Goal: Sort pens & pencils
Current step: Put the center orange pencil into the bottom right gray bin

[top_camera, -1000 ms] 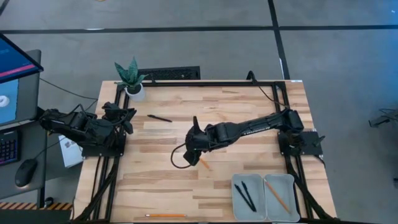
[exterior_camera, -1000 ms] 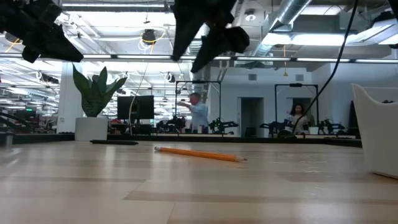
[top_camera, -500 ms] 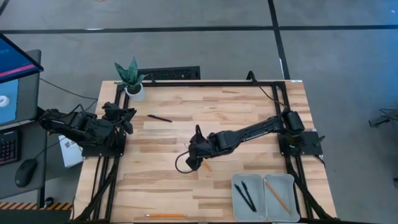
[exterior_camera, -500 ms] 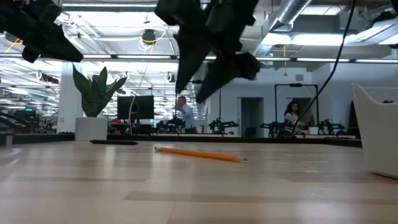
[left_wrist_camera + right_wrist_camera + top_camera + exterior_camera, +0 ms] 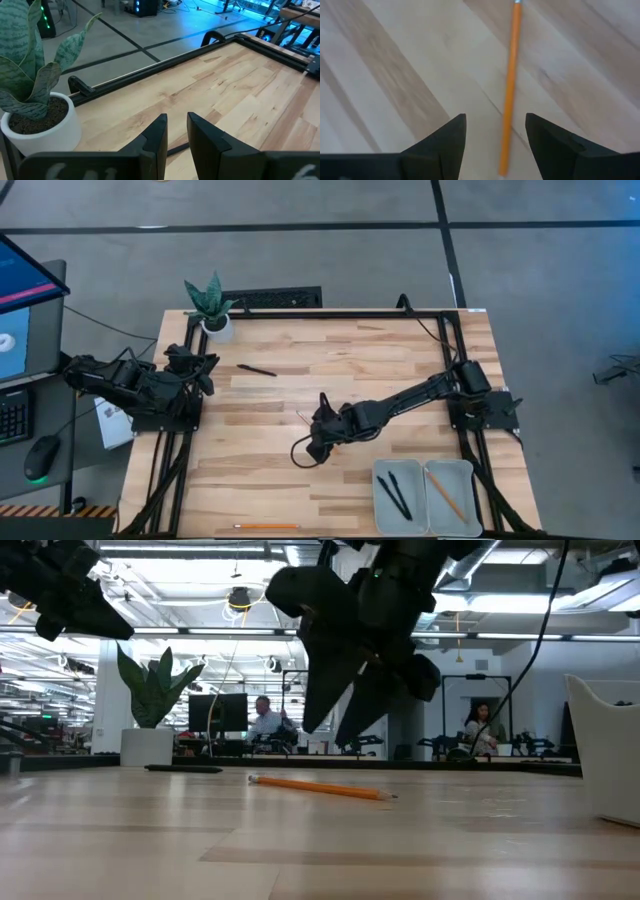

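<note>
An orange pencil (image 5: pixel 510 85) lies flat on the wooden table (image 5: pixel 260 470), near its middle, also in the low view (image 5: pixel 320 787). My right gripper (image 5: pixel 495 131) hangs open just above it, pointing steeply down, one finger on each side of the pencil and neither touching it; in the high view the gripper (image 5: pixel 318 442) hides the pencil. A black pen (image 5: pixel 257 369) lies flat at the far left. My left gripper (image 5: pixel 176 135) waits at the left edge (image 5: pixel 205 370), raised, with a narrow gap between its fingers and nothing in it.
Two grey trays stand at the near right: one (image 5: pixel 377 498) with two black pens, the other (image 5: pixel 465 498) with an orange pencil. Another pencil (image 5: pixel 265 526) lies at the near edge. A potted plant (image 5: pixel 210 308) stands at the far left corner. People show beyond the table.
My right gripper has come down toward the pencil and a little toward the table's near edge, staying open. The pencil has not moved.
</note>
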Motion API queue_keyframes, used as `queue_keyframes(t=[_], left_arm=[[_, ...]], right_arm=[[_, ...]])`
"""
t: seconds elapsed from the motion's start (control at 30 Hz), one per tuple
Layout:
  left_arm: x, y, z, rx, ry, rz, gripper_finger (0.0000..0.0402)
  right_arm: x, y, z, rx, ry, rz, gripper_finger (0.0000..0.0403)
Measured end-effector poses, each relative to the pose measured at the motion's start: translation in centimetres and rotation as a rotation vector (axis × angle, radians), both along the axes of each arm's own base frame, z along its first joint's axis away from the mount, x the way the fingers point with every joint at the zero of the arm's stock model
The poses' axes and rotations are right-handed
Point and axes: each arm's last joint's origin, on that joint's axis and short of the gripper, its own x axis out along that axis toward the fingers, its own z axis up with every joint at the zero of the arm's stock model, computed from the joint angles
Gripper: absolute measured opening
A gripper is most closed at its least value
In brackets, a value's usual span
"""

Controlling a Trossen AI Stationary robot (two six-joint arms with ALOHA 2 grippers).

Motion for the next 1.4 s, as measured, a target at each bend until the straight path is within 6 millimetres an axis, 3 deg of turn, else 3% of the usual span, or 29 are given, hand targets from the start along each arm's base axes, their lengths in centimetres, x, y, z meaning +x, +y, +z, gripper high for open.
queue_keyframes(t=[1.23, 1.4], left_arm=[[0.0, 0.0, 0.0, 0.004, 0.000, 0.005, 0.0064], [0.0, 0.0, 0.0, 0.005, 0.000, 0.005, 0.0064]], right_arm=[[-0.6, 0.3, -0.4, 0.003, 0.053, 0.044, 0.0226], [-0.3, 0.6, -3.2, 0.050, 0.130, 0.069, 0.0226]])
